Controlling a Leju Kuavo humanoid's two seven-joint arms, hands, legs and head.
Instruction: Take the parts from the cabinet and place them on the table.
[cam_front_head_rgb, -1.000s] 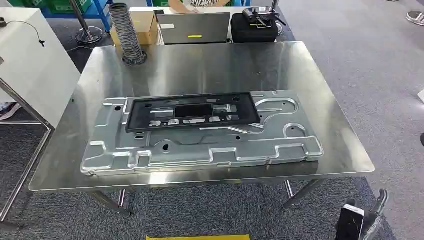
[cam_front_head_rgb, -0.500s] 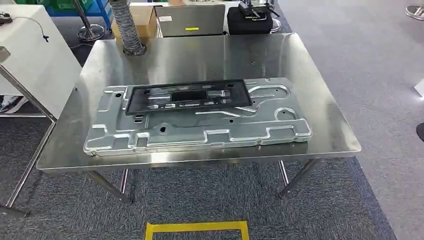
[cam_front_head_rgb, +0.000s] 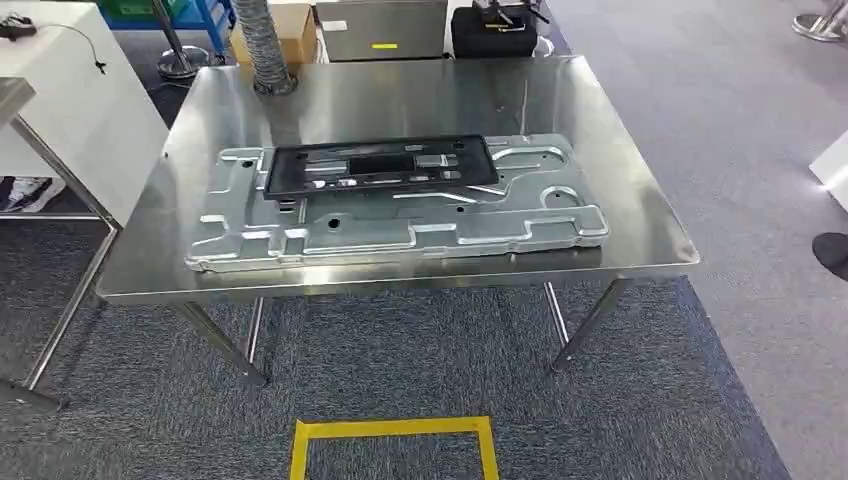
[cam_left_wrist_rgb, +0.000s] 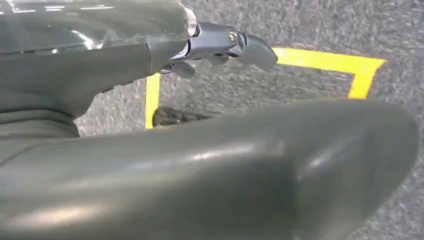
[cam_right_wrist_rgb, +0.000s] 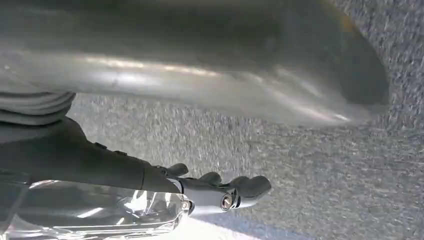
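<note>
Placement step judged done: grey metal panel (cam_front_head_rgb: 400, 215) flat mid-table (cam_front_head_rgb: 640, 215), black frame (cam_front_head_rgb: 378, 166) atop toward 12 o'clock. Left hand (cam_left_wrist_rgb: 220, 45) and right hand (cam_right_wrist_rgb: 220, 192) hanging, fingers loosely extended, gripping nothing. Next: return to cabinet.

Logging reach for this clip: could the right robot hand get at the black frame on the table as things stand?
Probably not yet. The right robot hand hangs over carpet, holding nothing, while the black frame lies mid-table on the metal panel. Nothing blocks it, but the table stands well ahead.
</note>
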